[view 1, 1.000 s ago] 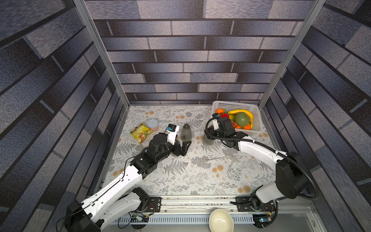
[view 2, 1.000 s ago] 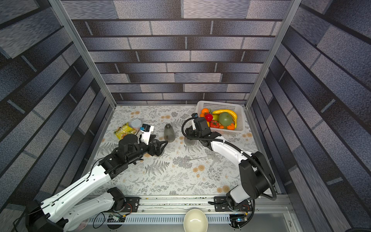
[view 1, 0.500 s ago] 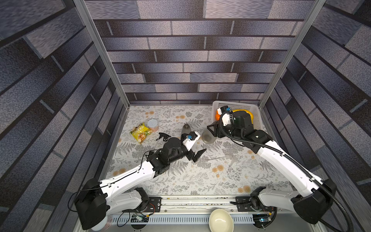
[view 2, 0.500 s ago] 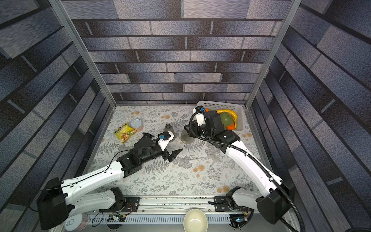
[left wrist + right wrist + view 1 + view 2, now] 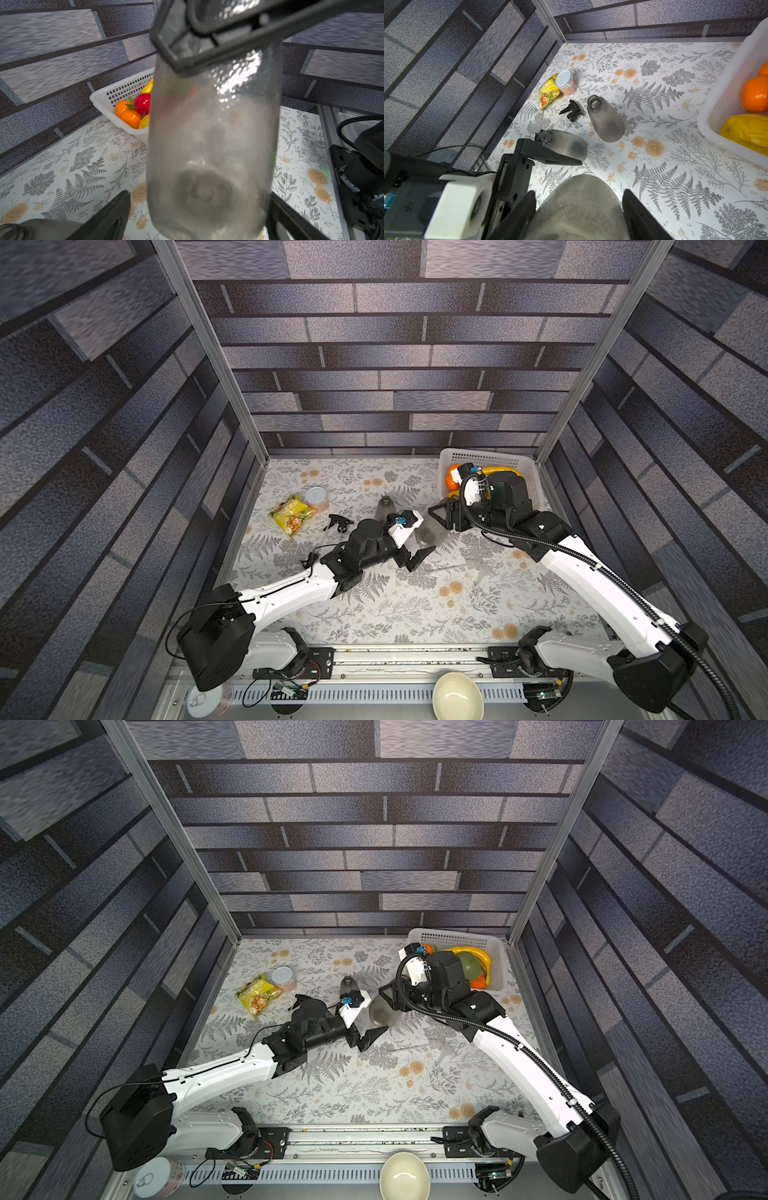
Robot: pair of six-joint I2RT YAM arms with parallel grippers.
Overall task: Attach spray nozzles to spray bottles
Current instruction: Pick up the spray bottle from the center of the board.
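The right hand (image 5: pixel 578 197) grips a grey spray bottle (image 5: pixel 209 135) aloft, just beside the fruit basket (image 5: pixel 486 457). The left hand (image 5: pixel 198 195), spread wide around the bottle's base, should close squarely there before the right lets go.

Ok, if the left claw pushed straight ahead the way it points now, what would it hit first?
The grey bottle held in the right claw. Its base faces the open left claw, roughly between the jaws, though depth is unclear.

L end effector (image 5: pixel 199 194) now astride bottle (image 5: pixel 212 124)
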